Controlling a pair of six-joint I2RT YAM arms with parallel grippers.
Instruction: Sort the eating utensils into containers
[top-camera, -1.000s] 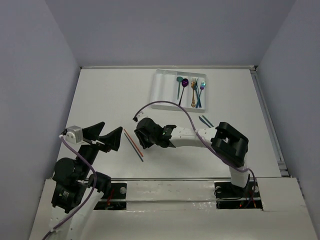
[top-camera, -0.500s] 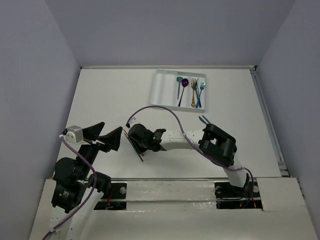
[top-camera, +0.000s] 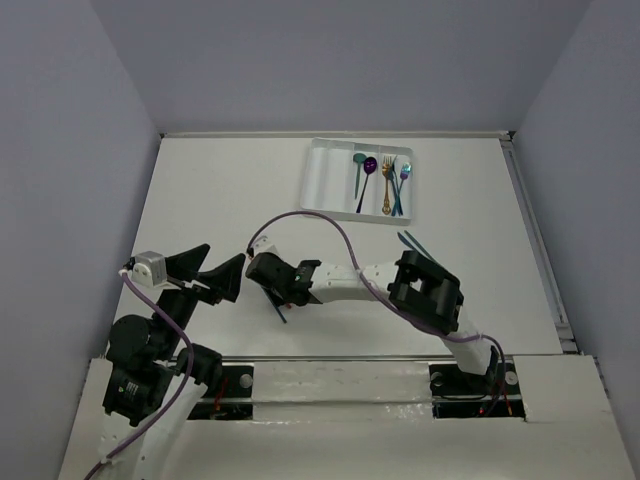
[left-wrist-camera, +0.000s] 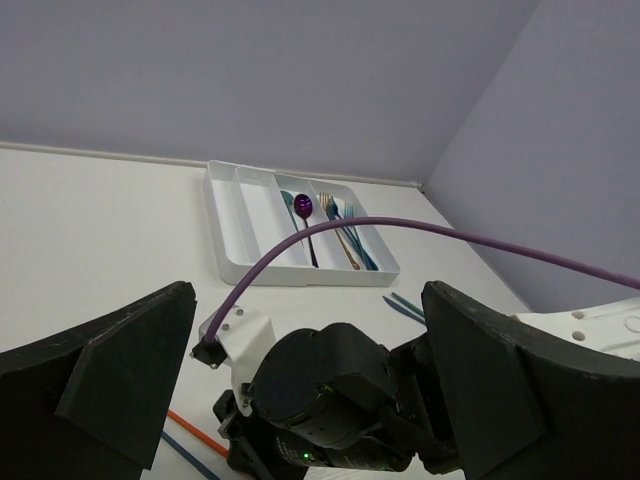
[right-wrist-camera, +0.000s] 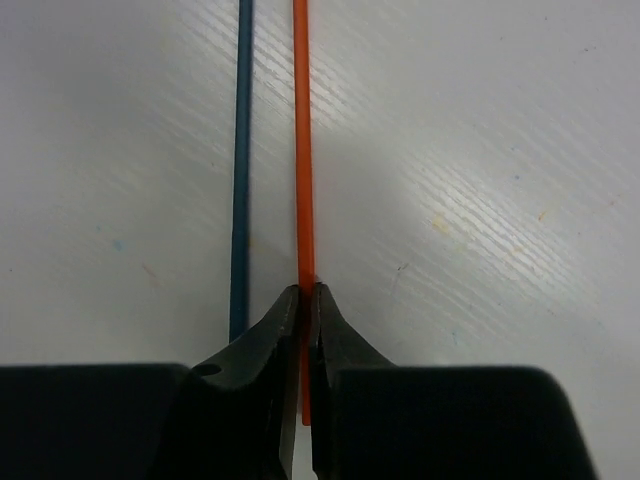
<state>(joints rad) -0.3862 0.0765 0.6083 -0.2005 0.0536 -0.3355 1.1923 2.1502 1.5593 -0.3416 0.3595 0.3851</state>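
Observation:
In the right wrist view my right gripper (right-wrist-camera: 305, 292) is shut on the near end of a red-orange chopstick (right-wrist-camera: 301, 150) that lies flat on the table. A dark blue chopstick (right-wrist-camera: 241, 150) lies parallel just to its left, outside the jaws. From above, the right gripper (top-camera: 268, 282) is low at centre left and covers most of both sticks. My left gripper (top-camera: 213, 273) hovers open and holds nothing, just left of it. The white tray (top-camera: 318, 180) at the back holds spoons and forks (top-camera: 385, 180) in its right-hand containers.
Two teal knives (top-camera: 411, 241) lie on the table below the tray's right corner, near the right arm's elbow. A purple cable (top-camera: 320, 215) arches over the right forearm. The tray's two left compartments (left-wrist-camera: 240, 205) hold nothing.
The right arm has reached left and down onto the two chopsticks. Its jaws have closed on the red-orange one. The left arm has stayed still.

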